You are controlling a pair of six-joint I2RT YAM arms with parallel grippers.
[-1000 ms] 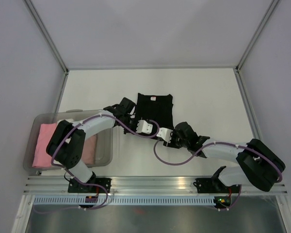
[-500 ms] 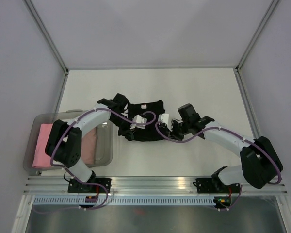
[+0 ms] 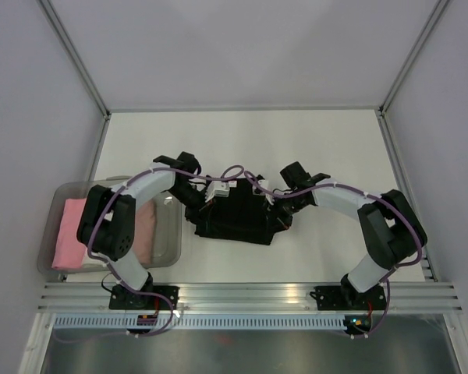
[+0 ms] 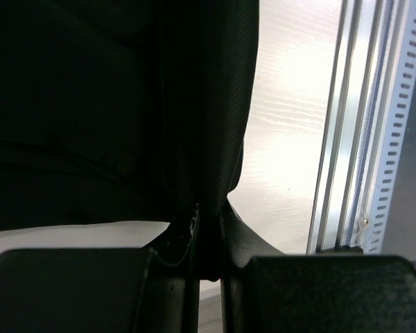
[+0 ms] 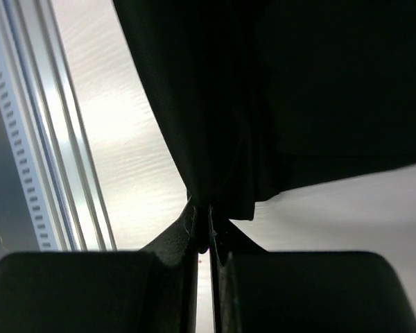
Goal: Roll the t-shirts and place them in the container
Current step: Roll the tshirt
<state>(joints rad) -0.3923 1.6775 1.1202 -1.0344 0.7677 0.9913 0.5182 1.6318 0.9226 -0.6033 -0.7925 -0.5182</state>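
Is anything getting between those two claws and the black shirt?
Nothing visible does. The left gripper and right gripper each pinch an edge of the black t-shirt, with the cloth directly between their fingers.

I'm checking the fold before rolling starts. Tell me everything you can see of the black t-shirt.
The black t-shirt is soft, finely knit cloth, all black, with a small white label showing near its far edge. It sits bunched in a rough, creased rectangle on the white table, between the two arms. The left gripper and the right gripper are each shut on a gathered fold of its edge.
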